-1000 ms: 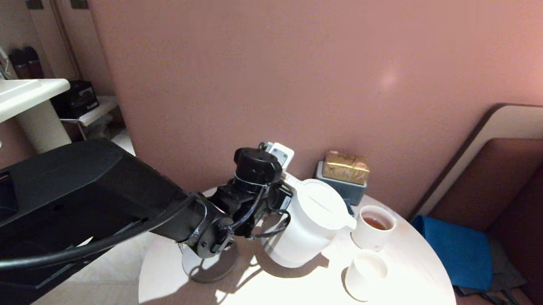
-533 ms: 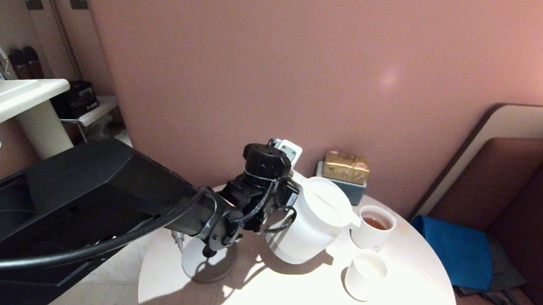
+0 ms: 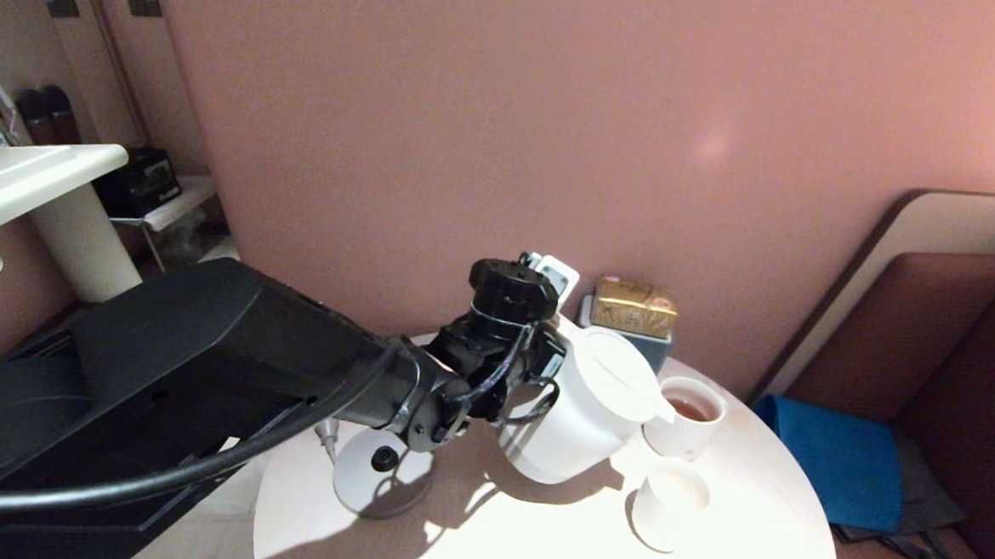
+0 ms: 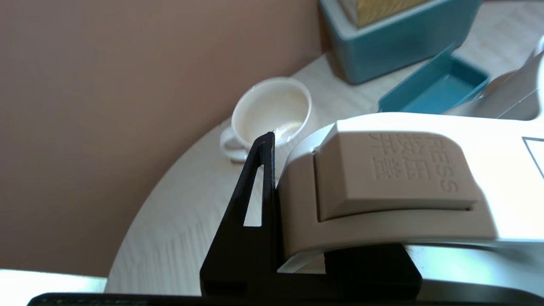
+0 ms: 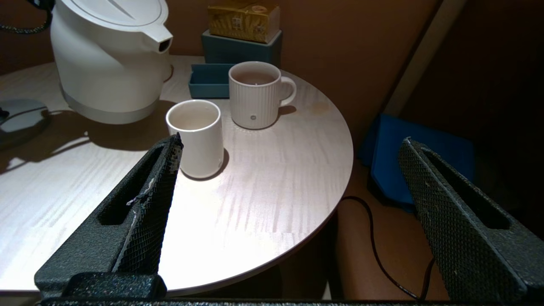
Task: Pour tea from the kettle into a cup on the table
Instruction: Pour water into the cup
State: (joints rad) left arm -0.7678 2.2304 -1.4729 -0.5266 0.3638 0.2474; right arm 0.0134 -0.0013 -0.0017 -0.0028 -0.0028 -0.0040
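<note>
A gold packet (image 3: 635, 306) sits atop a teal box (image 5: 242, 49), a white mug (image 5: 256, 94) just beside it.

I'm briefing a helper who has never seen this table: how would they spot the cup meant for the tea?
On the round white table, find the big white kettle held by the left gripper. The cup stands in front of its spout, farther in from the table's edge than the ribbed mug. It is plain, handleless and empty, unlike the ribbed mug with tea behind it.
</note>
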